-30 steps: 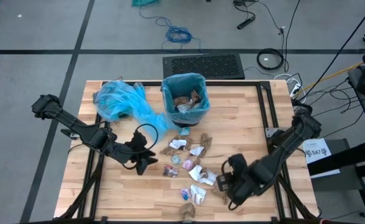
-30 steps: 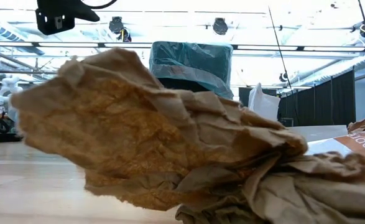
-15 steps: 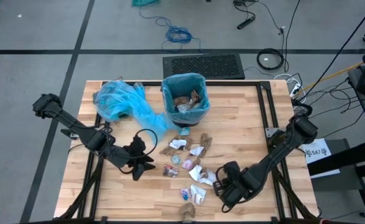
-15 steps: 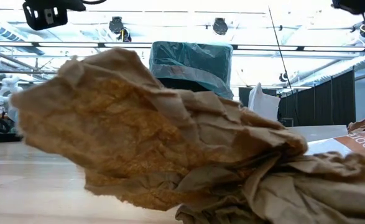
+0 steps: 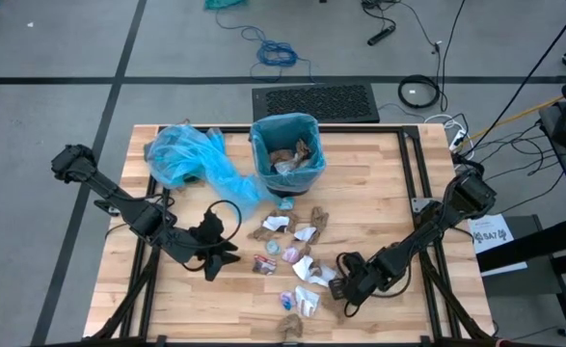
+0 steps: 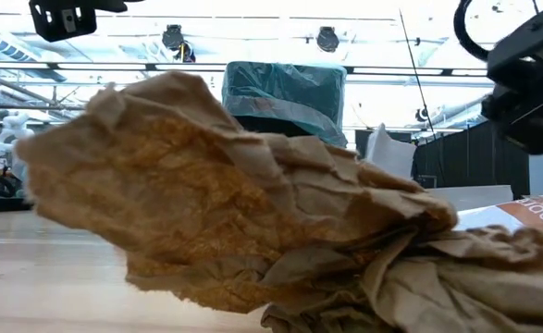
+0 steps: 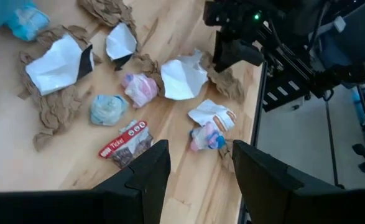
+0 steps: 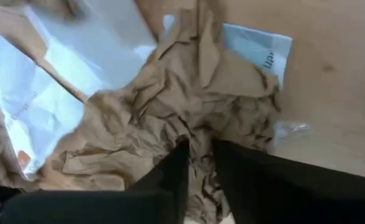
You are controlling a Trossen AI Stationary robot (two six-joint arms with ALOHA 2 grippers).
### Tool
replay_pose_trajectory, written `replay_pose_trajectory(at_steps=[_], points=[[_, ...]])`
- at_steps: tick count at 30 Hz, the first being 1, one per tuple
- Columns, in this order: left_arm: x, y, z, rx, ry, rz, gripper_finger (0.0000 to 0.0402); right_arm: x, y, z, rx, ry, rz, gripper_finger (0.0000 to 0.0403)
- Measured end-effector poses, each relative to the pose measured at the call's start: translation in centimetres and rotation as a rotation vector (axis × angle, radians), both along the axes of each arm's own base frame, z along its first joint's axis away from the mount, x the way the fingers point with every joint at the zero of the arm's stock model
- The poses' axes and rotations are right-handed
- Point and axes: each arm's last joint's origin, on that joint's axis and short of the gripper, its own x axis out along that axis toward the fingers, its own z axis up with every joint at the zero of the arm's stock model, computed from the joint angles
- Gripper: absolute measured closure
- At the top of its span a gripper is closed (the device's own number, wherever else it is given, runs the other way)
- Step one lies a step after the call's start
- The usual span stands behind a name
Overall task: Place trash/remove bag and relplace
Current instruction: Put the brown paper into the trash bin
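Lined bin (image 5: 287, 146) behind trash (image 5: 292, 253); blue bag (image 5: 188, 154) alongside

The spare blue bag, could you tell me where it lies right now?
In the high view the spare blue bag lies crumpled on the table's far left, beside the lined bin.

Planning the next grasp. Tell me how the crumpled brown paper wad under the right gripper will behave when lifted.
The brown paper wad is deeply creased and loosely bunched, so it probably crushes and flexes rather than staying stiff. It looks thin and airy, likely very light. Its loose flaps overlap white scraps, so lifting with the right gripper may drag those along.
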Motion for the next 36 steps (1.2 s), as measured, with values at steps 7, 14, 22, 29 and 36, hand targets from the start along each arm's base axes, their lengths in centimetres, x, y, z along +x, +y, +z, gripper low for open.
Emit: replay_pose_trajectory(at_steps=[7, 14, 22, 29, 36], points=[[0.0, 0.0, 0.1, -0.005, -0.007, 0.001, 0.0224, -0.1, -0.4, 1.6, -0.056, 0.024, 0.06, 0.0399], [0.1, 0.1, 0.1, 0.011, -0.018, 0.03, 0.0224, -1.0, -1.2, 9.5, -0.177, 0.134, 0.112, 0.0402], [0.5, 0.9, 0.1, 0.023, -0.026, 0.082, 0.0224, -2.9, -5.3, 20.2, -0.451, 0.098, 0.14, 0.0403], [1.0, 1.9, 0.1, 0.045, -0.037, 0.157, 0.0224, -1.8, -11.2, 25.4, -0.705, -0.106, 0.157, 0.0403], [1.5, 3.2, 0.2, 0.097, -0.064, 0.287, 0.0224, 2.5, -17.2, 27.8, -0.947, -0.302, 0.297, 0.0403]])
